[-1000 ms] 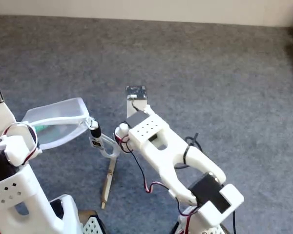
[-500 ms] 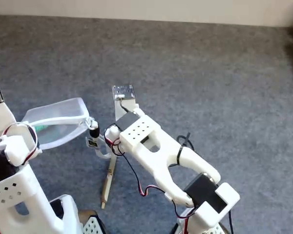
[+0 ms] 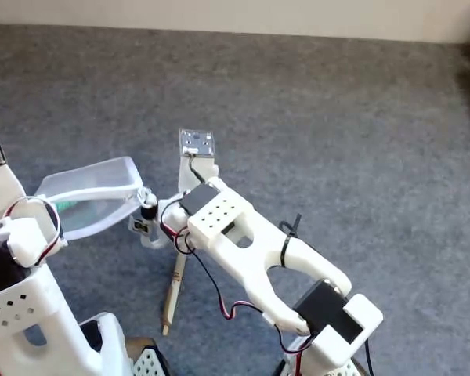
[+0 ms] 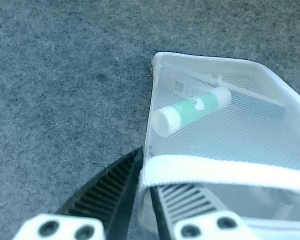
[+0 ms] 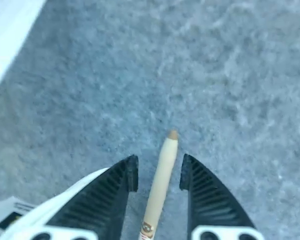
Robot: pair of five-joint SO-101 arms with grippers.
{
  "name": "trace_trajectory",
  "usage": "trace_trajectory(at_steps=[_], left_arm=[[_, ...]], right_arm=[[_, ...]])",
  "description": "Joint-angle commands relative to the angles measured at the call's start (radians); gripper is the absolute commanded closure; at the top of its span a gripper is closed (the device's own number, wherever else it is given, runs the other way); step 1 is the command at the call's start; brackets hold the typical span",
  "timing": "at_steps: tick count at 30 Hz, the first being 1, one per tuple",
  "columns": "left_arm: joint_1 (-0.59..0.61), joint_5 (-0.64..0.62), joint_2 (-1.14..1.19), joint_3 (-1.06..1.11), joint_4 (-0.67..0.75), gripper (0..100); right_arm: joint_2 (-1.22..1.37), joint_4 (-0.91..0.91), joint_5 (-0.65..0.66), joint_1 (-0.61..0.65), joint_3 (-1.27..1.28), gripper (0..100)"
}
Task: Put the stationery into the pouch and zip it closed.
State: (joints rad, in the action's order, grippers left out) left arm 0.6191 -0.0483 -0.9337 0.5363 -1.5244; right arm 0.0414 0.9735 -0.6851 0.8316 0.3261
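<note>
Right now the pouch (image 3: 94, 200) is at the left of the scene, a see-through mesh bag with a white band along its edge. My left gripper (image 4: 146, 172) has that band pinched between its two dark fingers, pressed together on it. Through the mesh I can see a green and white tube (image 4: 190, 110) lying inside the pouch; a thin pale item lies beside it, but I cannot tell what it is.

Just near of the pouch's right end, a pale wooden pencil (image 3: 172, 290) lies on the grey carpet (image 3: 352, 117), running from the near edge toward the far side. My right gripper (image 5: 157, 170) hangs over its far end with the fingers spread, one on each side of the shaft, and a narrow gap shows on both sides. The pencil's end pokes out past the fingertips. The white right arm (image 3: 266, 254) stretches from the near right up to the middle of the scene, ending just beside the pouch.
</note>
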Motion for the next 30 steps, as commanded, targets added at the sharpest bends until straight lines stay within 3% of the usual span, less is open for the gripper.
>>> trace_trajectory(at_steps=[1,18,24,30], left_arm=[[0.008,0.002,0.015,-0.005,0.020,99],[0.010,0.002,0.015,-0.005,0.020,99],[0.010,0.002,0.015,-0.005,0.020,99],[0.010,0.002,0.016,-0.005,0.020,99]], right_arm=[[-0.005,-0.033,-0.009,0.010,-0.053,86.5],[0.236,-0.027,-0.009,0.010,-0.162,86.9],[0.237,0.071,-0.002,0.012,-0.166,96.7],[0.231,0.173,0.002,0.004,-0.170,98.3]])
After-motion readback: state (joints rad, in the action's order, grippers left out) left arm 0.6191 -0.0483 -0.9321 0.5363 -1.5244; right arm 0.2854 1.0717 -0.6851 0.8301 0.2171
